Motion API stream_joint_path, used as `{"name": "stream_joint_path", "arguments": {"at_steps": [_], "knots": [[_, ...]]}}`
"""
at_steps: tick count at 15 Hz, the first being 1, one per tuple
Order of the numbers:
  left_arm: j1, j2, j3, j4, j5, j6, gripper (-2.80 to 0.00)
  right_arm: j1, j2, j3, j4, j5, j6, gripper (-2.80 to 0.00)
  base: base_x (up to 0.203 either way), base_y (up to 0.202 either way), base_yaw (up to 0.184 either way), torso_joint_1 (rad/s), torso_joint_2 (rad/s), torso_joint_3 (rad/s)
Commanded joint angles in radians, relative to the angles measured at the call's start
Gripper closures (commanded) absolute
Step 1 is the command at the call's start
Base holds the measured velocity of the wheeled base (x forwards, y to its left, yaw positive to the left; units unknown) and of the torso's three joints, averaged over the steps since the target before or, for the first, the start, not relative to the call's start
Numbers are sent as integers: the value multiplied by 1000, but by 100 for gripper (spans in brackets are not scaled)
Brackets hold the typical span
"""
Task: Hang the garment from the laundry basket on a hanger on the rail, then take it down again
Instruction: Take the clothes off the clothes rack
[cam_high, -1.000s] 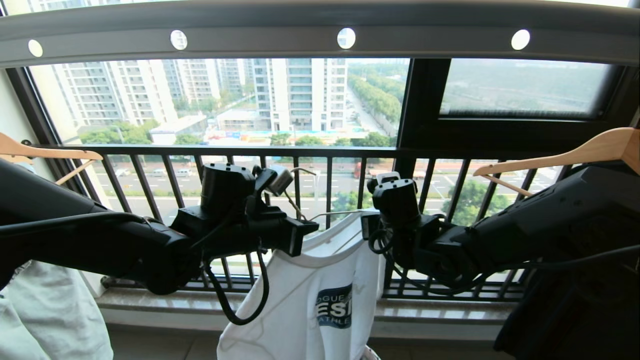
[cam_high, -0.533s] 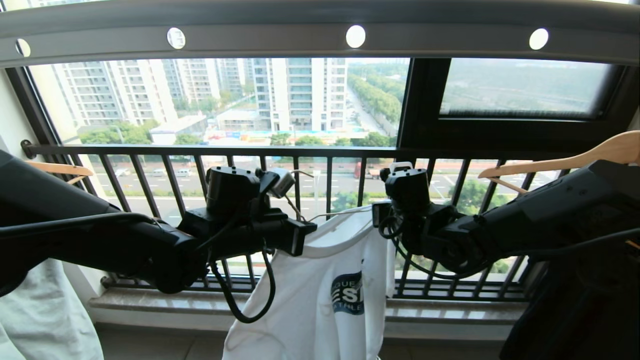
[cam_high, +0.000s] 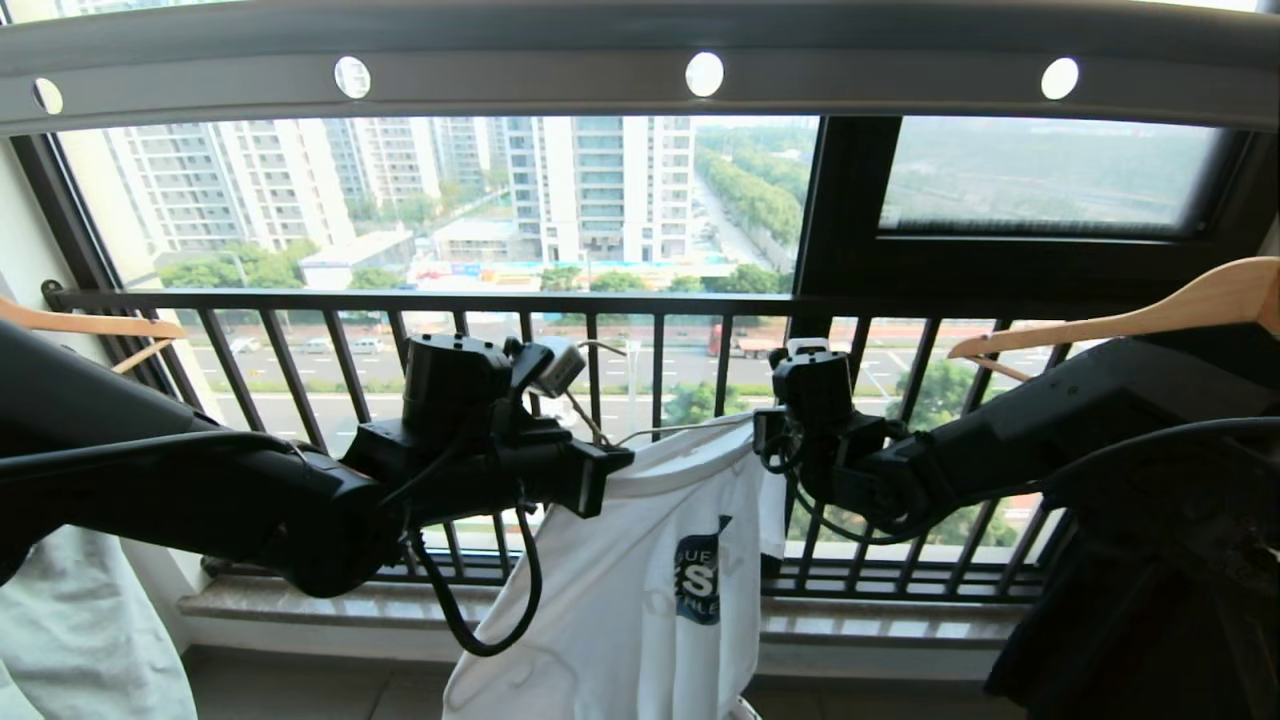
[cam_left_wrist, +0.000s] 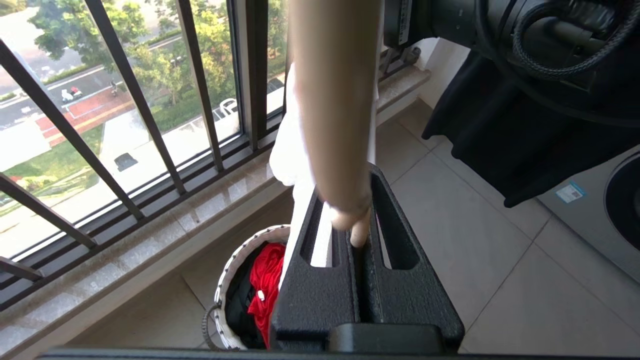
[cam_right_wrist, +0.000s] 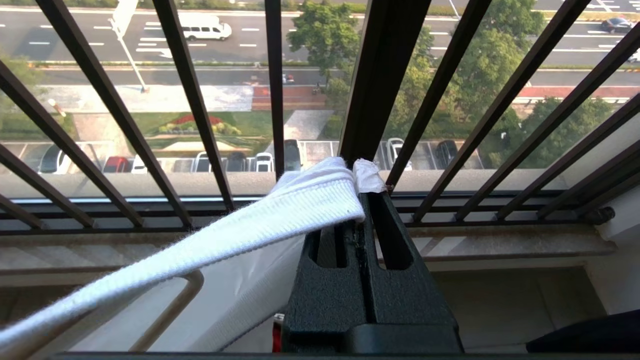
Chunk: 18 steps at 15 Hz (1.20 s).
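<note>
The garment (cam_high: 640, 590) hangs between my arms, below the rail (cam_high: 640, 70), draped on the hanger (cam_left_wrist: 332, 110). My left gripper (cam_left_wrist: 361, 235) is clamped on the hanger; my right gripper (cam_right_wrist: 362, 200) pinches the garment's collar. The laundry basket (cam_left_wrist: 225, 280) sits on the floor beneath.

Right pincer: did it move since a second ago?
Yes. The right pincer, shut on the T-shirt collar, shifted slightly right, judged against the dark window frame.
</note>
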<state>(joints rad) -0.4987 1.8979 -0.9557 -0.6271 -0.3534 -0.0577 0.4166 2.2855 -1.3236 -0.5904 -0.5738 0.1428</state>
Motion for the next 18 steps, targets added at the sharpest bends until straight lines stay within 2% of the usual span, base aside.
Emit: {"name": "stream_joint_path", "arguments": {"at_steps": [1,7,10,12,16,18], "knots": [[1,-1,8,-55,-1,-4,0,-5,34,-11,-5,-4,1,0,0,0,0,0,0,0],[2,16,9,-68,6,1,0,-4,57,-10,-9,-3,6,0,0,0,0,0,0,0],[2,44,10,-158,18,-2,0,47,52,32,-10,-4,7,0,0,0,0,0,0,0],[1,73,11,-238,65,-5,0,96,48,60,-11,-4,6,0,0,0,0,0,0,0],[-1,104,8,-265,73,-7,0,172,19,106,-12,1,11,0,0,0,0,0,0,0],[-6,135,5,-313,91,-13,0,204,-12,126,-13,3,13,0,0,0,0,0,0,0]]}}
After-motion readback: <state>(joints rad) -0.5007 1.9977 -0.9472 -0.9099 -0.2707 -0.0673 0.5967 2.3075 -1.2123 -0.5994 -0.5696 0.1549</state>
